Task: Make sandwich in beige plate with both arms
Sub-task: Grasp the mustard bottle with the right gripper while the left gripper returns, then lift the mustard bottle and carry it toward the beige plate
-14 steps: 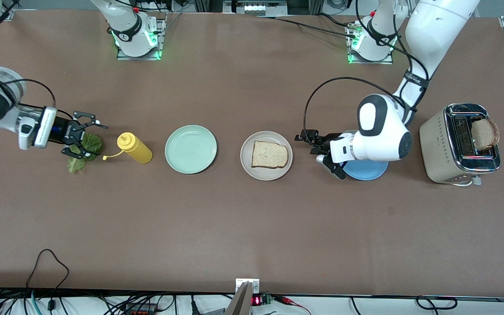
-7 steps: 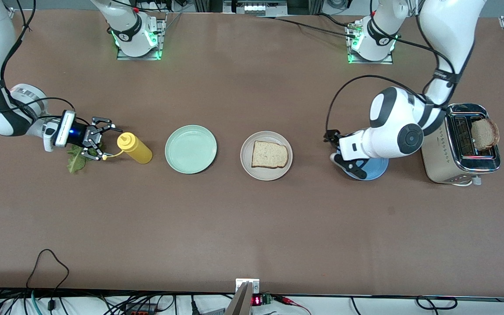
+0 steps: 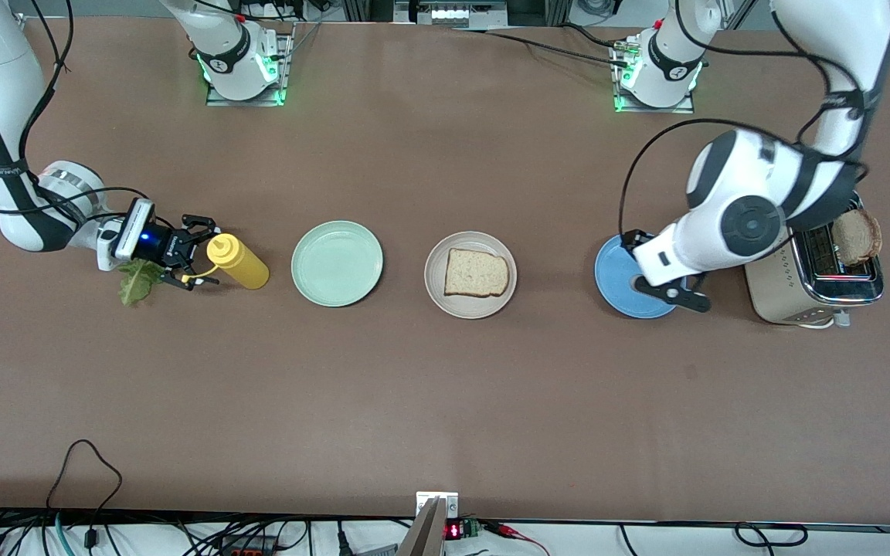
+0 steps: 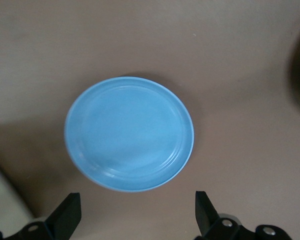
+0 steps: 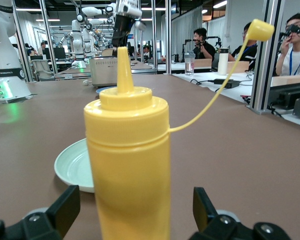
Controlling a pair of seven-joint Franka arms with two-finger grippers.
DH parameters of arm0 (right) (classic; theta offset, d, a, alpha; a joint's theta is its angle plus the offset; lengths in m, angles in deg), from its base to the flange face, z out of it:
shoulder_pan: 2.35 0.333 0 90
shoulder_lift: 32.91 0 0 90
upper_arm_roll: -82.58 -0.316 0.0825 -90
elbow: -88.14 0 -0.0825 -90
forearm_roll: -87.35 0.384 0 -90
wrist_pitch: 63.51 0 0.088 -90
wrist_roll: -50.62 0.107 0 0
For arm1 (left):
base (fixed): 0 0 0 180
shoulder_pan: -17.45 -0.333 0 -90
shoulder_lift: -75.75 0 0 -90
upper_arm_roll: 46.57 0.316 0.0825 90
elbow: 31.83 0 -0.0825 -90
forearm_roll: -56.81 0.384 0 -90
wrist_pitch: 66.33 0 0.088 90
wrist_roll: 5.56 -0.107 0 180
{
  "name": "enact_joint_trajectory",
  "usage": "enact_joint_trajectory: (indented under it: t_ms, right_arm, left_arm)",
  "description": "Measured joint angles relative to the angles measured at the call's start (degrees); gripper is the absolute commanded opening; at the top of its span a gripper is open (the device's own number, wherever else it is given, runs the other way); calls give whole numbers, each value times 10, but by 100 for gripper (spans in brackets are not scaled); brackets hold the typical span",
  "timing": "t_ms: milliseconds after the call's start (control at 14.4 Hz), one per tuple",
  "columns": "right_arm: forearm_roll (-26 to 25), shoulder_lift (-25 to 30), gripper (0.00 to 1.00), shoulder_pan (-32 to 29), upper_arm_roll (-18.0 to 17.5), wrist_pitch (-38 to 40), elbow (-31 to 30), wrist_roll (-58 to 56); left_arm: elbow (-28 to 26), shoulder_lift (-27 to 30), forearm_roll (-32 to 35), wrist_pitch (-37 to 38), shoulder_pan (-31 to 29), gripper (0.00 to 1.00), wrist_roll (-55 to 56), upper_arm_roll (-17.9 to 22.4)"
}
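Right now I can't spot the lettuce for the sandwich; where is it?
In the front view the lettuce lies on the table at the right arm's end, beside the mustard bottle, partly under the open right hand.

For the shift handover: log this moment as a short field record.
beige plate: one bread slice on it
lettuce leaf: on the table beside the yellow squeeze bottle
toaster: second bread slice sticking up
left gripper: open, over the blue plate
right gripper: open, at the bottle
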Motion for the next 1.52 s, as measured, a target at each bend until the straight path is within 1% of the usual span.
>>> enact_joint_trajectory:
  t_ms: [138, 277, 554, 692, 900, 969, 1038, 1177, 1246, 1385, 1523]
  right_arm:
    - [11, -9, 100, 7, -1, 0, 1, -4]
    - [19, -17, 100, 12, -1, 2, 2, -8]
    - [40, -27, 100, 24, -1, 11, 5, -10]
    - [52, -28, 100, 34, -2, 12, 6, -10]
    - [60, -28, 100, 46, -2, 12, 7, -10]
    - [60, -28, 97, 48, -2, 12, 7, -10]
    - [60, -28, 83, 49, -2, 12, 7, -10]
    - [60, -28, 58, 49, -2, 13, 7, -11]
    - [60, -28, 49, 49, -2, 13, 8, -11]
    - [60, -28, 43, 49, -2, 12, 11, -11]
    - [60, -29, 40, 49, -2, 12, 13, -11]
  left_arm:
    - [64, 8, 5, 48, -27, 100, 3, 1]
    - [117, 12, 5, 88, -49, 100, 0, 2]
    - [219, 21, 5, 170, -54, 100, 2, 2]
    - [246, 26, 6, 205, -62, 100, 3, 3]
    - [251, 32, 6, 222, -75, 100, 3, 4]
    - [250, 39, 6, 217, -75, 100, 3, 3]
    - [244, 50, 6, 203, -75, 100, 3, 2]
    - [202, 86, 5, 152, -79, 100, 4, 1]
    - [177, 103, 0, 133, -85, 100, 3, 1]
    - [144, 125, -21, 119, -99, 100, 3, 1]
    - [136, 135, -34, 128, -113, 100, 2, 1]
